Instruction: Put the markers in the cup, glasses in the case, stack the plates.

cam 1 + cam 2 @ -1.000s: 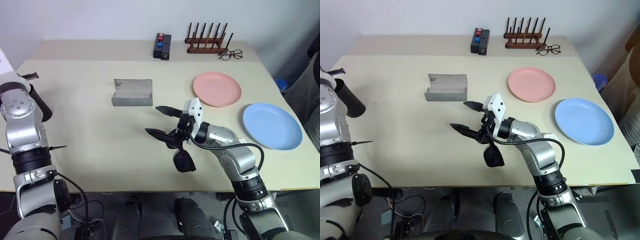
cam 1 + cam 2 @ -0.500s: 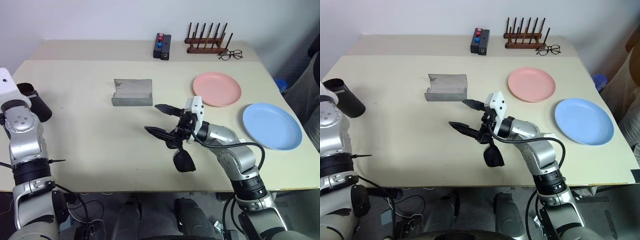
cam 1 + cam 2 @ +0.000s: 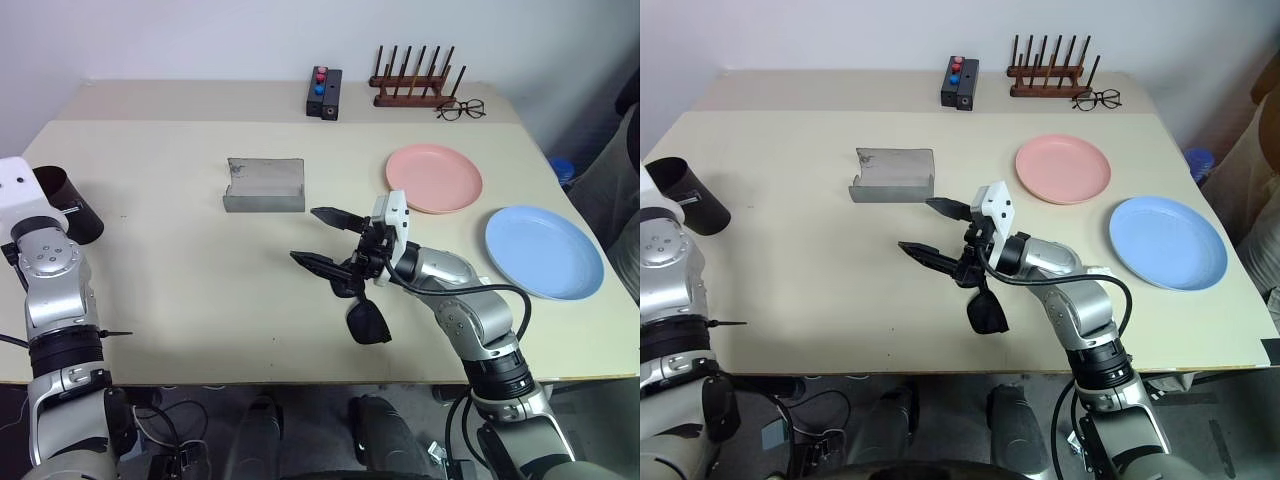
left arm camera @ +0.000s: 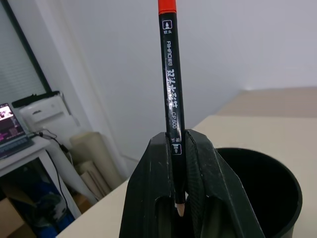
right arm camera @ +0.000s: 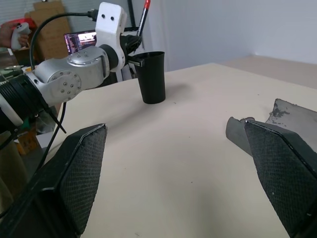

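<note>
At the table's (image 3: 200, 250) far left edge the left gripper (image 4: 178, 163) has its jaws clenched on the black marker (image 4: 171, 84), held upright with its red cap on top just beside the rim of the dark cup (image 3: 68, 205). Further right, the open grey case (image 3: 265, 186) lies toward the middle. Next comes the right gripper (image 3: 322, 240), jaws spread wide and empty just above the sunglasses (image 3: 366, 318), with the pink plate (image 3: 434, 178) and blue plate (image 3: 545, 252) side by side, apart, at the right.
</note>
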`<state>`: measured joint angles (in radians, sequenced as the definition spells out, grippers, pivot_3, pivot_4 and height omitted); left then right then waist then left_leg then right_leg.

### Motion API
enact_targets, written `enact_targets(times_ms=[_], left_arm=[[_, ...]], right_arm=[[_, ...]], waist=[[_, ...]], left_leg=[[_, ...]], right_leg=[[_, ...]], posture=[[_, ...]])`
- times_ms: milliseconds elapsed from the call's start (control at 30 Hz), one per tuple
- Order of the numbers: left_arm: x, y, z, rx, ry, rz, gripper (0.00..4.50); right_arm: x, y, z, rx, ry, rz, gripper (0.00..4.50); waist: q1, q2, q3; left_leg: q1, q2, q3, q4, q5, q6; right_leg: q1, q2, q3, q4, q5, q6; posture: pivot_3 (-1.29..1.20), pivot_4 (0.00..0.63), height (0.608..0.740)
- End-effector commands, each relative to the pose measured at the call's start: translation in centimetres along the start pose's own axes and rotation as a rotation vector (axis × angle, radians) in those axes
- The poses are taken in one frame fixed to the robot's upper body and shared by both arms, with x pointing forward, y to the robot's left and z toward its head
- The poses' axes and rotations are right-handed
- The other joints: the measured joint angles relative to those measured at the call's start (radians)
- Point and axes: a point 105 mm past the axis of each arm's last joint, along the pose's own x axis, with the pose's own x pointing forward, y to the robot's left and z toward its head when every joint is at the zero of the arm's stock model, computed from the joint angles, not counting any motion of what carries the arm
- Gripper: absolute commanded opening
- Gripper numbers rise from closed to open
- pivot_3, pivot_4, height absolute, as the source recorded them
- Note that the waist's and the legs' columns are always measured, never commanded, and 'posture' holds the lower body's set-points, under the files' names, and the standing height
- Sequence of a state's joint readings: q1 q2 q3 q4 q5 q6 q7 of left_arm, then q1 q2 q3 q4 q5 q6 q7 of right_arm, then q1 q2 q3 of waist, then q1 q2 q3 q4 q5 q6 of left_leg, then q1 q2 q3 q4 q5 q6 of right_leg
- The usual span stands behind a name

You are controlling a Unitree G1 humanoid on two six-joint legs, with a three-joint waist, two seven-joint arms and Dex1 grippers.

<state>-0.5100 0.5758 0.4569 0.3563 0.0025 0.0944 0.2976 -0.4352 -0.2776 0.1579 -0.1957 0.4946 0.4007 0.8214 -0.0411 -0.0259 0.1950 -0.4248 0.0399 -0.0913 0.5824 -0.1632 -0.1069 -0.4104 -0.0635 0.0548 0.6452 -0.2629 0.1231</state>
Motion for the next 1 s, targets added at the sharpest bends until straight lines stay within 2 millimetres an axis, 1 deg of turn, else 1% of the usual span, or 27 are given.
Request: enact_targets(times_ms=[33,267,333,367,400,433,500,1000], left_arm=[[0.3,0.9,0.9,-0.025,-0.039,0.033,0.03],[0.3,0.7,0.4,-0.035,-0.023,0.027,0.03],[0.2,0.7,0.3,-0.034,-0.018,0.028,0.88],[0.2,0.7,0.3,-0.032,-0.018,0.03,1.22],[0.2,0.8,0.3,-0.028,-0.017,0.032,1.69],[0.2,0.8,0.3,-0.027,-0.017,0.033,2.27],[0.2,0.8,0.2,-0.026,-0.016,0.035,3.18],[0.2,0.9,-0.1,-0.028,-0.005,0.046,3.18]], right_arm=[[0.3,0.5,1.8,-0.053,-0.052,0.025,4.5],[0.3,0.5,1.7,-0.052,-0.05,0.025,4.5],[0.3,0.5,1.7,-0.052,-0.051,0.025,4.5],[0.3,0.5,1.7,-0.052,-0.051,0.025,4.5],[0.3,0.5,1.7,-0.052,-0.051,0.025,4.5],[0.3,0.5,1.7,-0.051,-0.05,0.025,4.5],[0.3,0.5,1.6,-0.05,-0.049,0.025,4.5],[0.3,0.6,1.6,-0.048,-0.046,0.025,4.5]], waist=[[0.0,0.0,0.0],[0.0,0.0,0.0],[0.0,0.0,0.0],[0.0,0.0,0.0],[0.0,0.0,0.0],[0.0,0.0,0.0],[0.0,0.0,0.0],[0.0,0.0,0.0]], left_leg=[[0.0,0.0,0.0,0.0,0.0,0.0],[0.0,0.0,0.0,0.0,0.0,0.0],[0.0,0.0,0.0,0.0,0.0,0.0],[0.0,0.0,0.0,0.0,0.0,0.0],[0.0,0.0,0.0,0.0,0.0,0.0],[0.0,0.0,0.0,0.0,0.0,0.0],[0.0,0.0,0.0,0.0,0.0,0.0],[0.0,0.0,0.0,0.0,0.0,0.0]], right_leg=[[0.0,0.0,0.0,0.0,0.0,0.0],[0.0,0.0,0.0,0.0,0.0,0.0],[0.0,0.0,0.0,0.0,0.0,0.0],[0.0,0.0,0.0,0.0,0.0,0.0],[0.0,0.0,0.0,0.0,0.0,0.0],[0.0,0.0,0.0,0.0,0.0,0.0],[0.0,0.0,0.0,0.0,0.0,0.0],[0.0,0.0,0.0,0.0,0.0,0.0]], posture=[[0.0,0.15,0.74],[0.0,0.15,0.74],[0.0,0.15,0.74],[0.0,0.15,0.74],[0.0,0.15,0.74],[0.0,0.15,0.74],[0.0,0.15,0.74],[0.0,0.15,0.74]])
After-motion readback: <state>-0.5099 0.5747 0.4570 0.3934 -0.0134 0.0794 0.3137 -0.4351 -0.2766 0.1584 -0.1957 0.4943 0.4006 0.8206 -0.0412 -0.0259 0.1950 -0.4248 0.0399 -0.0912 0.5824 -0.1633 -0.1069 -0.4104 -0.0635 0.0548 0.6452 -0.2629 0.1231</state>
